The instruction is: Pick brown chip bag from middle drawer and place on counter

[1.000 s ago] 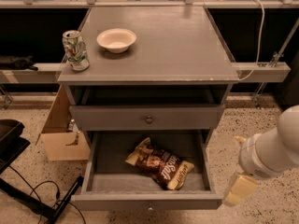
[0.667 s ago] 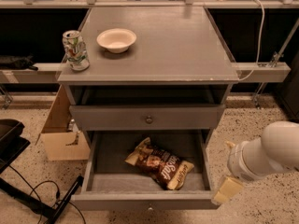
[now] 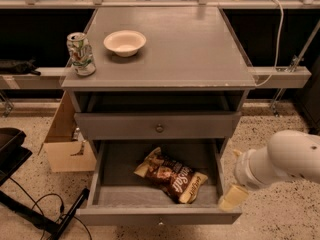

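Note:
The brown chip bag [image 3: 170, 175] lies flat in the pulled-out middle drawer [image 3: 159, 217], slanting from upper left to lower right. The grey counter [image 3: 190, 49] tops the cabinet above it. My white arm [image 3: 280, 161] comes in from the right. My gripper [image 3: 231, 198] hangs at the drawer's front right corner, just right of the bag and apart from it. Its white body and cream fingers show.
A white bowl [image 3: 125, 42] and a drink can [image 3: 81, 54] stand on the counter's left part. A closed drawer front with a round knob [image 3: 159, 128] sits above the open one. A cardboard box [image 3: 65, 144] and black cables [image 3: 45, 209] lie on the floor at left.
My arm and gripper have moved left, from beside the cabinet to the open drawer's front right corner. The chip bag has not moved.

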`<action>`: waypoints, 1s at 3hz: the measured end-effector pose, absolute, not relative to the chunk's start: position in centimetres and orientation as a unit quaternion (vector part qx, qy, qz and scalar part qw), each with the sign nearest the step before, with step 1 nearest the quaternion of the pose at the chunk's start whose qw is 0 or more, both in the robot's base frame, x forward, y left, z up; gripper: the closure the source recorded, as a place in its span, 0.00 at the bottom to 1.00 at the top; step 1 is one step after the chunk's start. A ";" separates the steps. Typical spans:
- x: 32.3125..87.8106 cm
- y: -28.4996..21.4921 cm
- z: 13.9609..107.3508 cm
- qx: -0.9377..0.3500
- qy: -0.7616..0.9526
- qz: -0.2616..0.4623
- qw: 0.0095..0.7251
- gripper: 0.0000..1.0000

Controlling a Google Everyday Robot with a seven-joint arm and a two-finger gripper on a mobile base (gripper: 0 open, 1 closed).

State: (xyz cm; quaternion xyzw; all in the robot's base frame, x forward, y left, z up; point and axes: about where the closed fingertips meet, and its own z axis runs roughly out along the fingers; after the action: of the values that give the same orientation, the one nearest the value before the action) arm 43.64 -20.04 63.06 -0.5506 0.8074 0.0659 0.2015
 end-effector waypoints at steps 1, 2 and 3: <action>47.4 -17.2 59.7 -0.554 0.800 0.082 0.215 0.00; 51.1 -14.5 56.5 -0.554 0.798 0.086 0.220 0.00; 54.3 -12.0 52.5 -0.554 0.798 0.093 0.217 0.00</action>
State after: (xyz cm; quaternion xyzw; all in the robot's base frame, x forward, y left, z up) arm 54.33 -12.03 52.51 -0.5539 0.7984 0.0934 0.2168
